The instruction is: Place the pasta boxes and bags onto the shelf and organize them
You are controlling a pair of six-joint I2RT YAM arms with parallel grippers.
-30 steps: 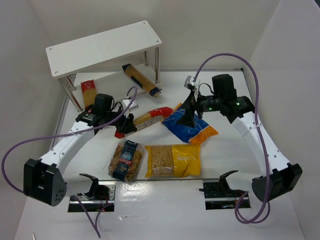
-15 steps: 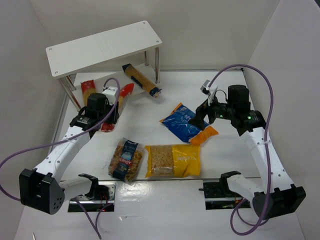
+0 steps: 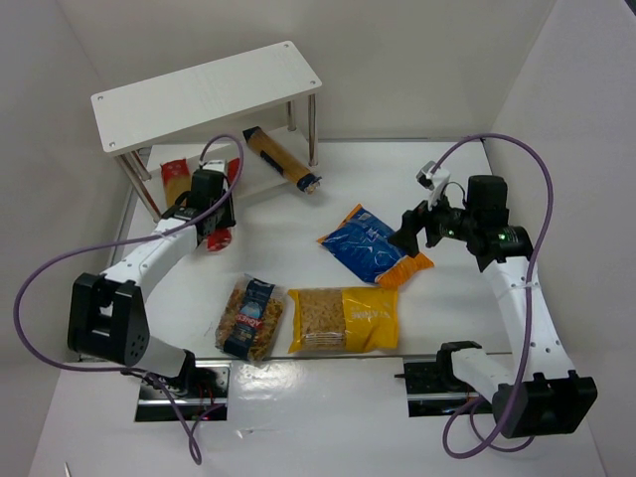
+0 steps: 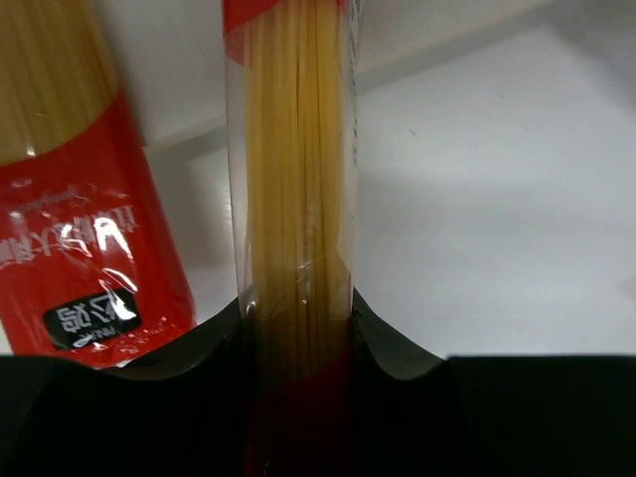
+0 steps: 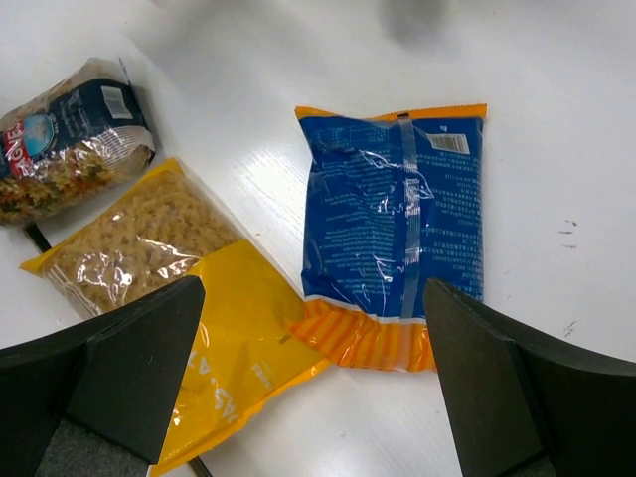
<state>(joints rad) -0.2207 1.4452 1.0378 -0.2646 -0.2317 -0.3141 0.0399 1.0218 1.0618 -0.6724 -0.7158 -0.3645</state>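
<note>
My left gripper [image 4: 298, 333] clenches a long red-and-clear spaghetti packet [image 4: 298, 169], its length pointing straight out toward the white two-tier shelf [image 3: 199, 94]; my right gripper [image 5: 310, 298] is spread wide, empty.

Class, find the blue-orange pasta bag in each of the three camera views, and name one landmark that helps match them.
Top external: the blue-orange bag lies right of centre.
Left wrist: not in it; a spaghetti packet fills the middle.
Right wrist: the bag is centre frame, orange end nearest the camera.
Landmark: the yellow bag, beside its orange end in both those views.
</note>
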